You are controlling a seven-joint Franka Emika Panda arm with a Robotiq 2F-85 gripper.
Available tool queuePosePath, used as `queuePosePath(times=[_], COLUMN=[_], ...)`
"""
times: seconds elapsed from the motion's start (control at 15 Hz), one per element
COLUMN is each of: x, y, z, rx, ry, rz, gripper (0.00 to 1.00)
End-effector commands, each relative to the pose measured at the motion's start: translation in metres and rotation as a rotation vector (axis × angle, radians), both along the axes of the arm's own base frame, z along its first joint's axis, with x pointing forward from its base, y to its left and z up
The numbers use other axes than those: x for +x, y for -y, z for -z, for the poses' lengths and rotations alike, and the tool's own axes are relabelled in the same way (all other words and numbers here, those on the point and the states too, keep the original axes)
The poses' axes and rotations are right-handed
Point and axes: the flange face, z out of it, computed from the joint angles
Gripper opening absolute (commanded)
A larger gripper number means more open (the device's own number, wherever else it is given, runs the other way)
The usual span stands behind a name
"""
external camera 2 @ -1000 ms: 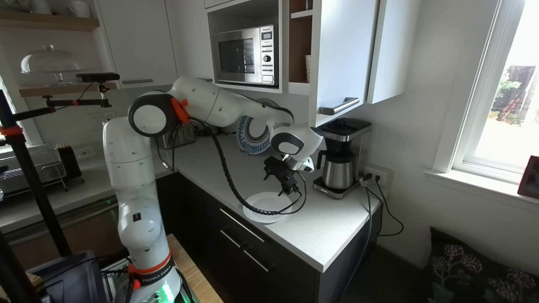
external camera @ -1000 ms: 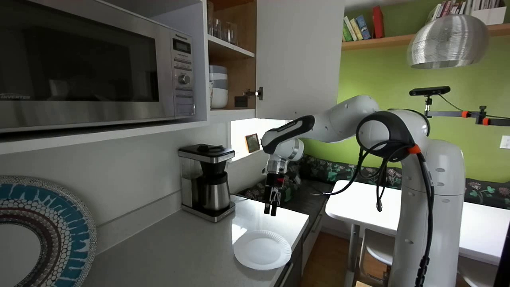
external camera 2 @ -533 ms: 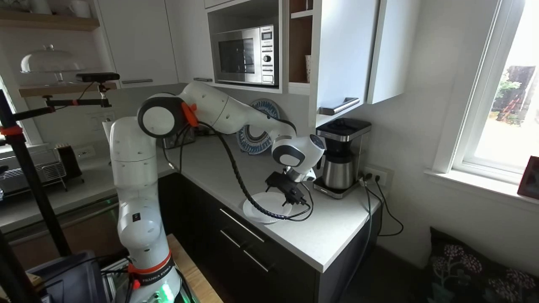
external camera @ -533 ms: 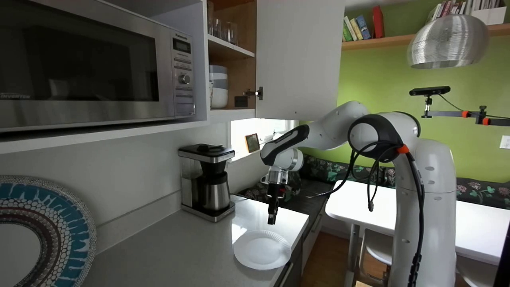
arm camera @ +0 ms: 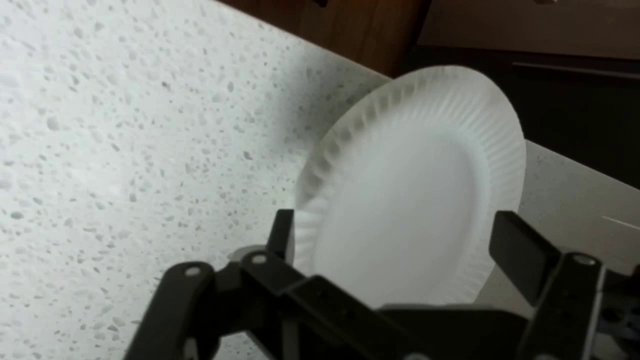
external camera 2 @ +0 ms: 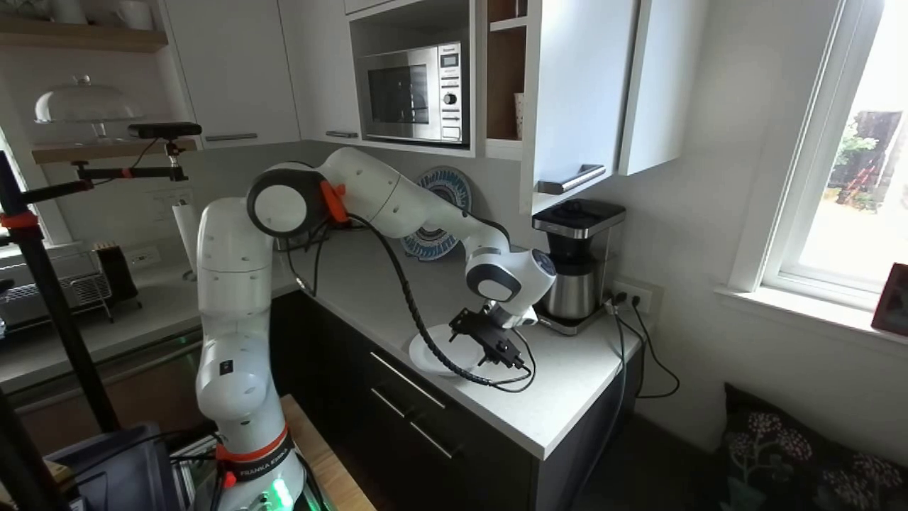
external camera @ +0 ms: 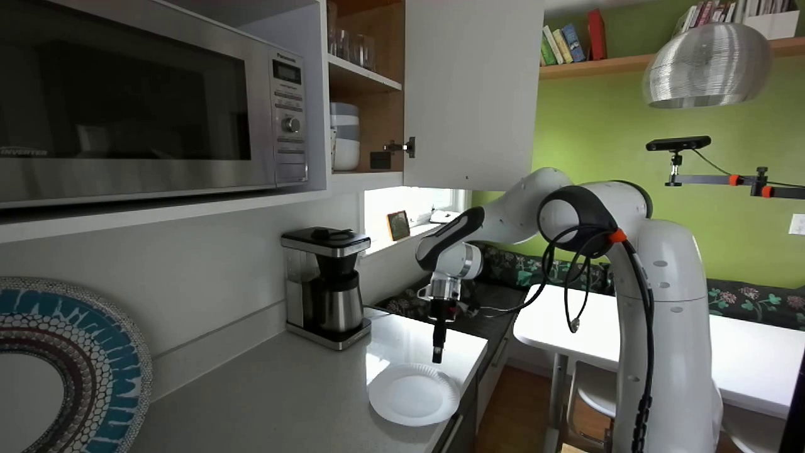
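My gripper (arm camera: pixel 392 225) is open and empty in the wrist view, with its two fingers (arm camera: pixel 522 255) wide apart. A white paper plate (arm camera: pixel 405 175) with a fluted rim shows beyond the gap between the fingers. The plate lies on the counter near its edge in both exterior views (external camera: pixel 414 395) (external camera 2: pixel 429 355). The gripper (external camera: pixel 437 357) points down in an exterior view, its tips just above and behind the plate's far rim; contact is not visible. In an exterior view the arm's cable and gripper hide part of the plate.
A coffee maker (external camera: pixel 339 308) with a steel carafe stands by the wall. An open cabinet door (external camera: pixel 471 94) hangs above the counter (external camera: pixel 270 390). A microwave (external camera 2: pixel 401 99) sits in a niche. A patterned round plate (external camera: pixel 119 365) leans on the wall. A white table (external camera: pixel 566 314) stands beyond.
The arm has reached further out and the gripper has moved down. It has turned so its fingers line up in an exterior view. The paper plate has not moved.
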Motion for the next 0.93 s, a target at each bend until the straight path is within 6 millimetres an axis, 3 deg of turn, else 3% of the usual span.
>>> queuePosePath(times=[0.0,0.27,0.73,0.8,0.87], x=[-0.001,-0.002,0.011,0.013,0.014], y=[0.011,0.017,0.006,0.005,0.005], z=[0.014,0.025,0.036,0.036,0.037], rx=[0.025,0.049,0.112,0.116,0.117], ry=[-0.002,-0.023,-0.042,-0.044,-0.047], rz=[0.02,0.065,0.173,0.186,0.197], gripper=[1.0,1.0,1.0,0.95,0.72])
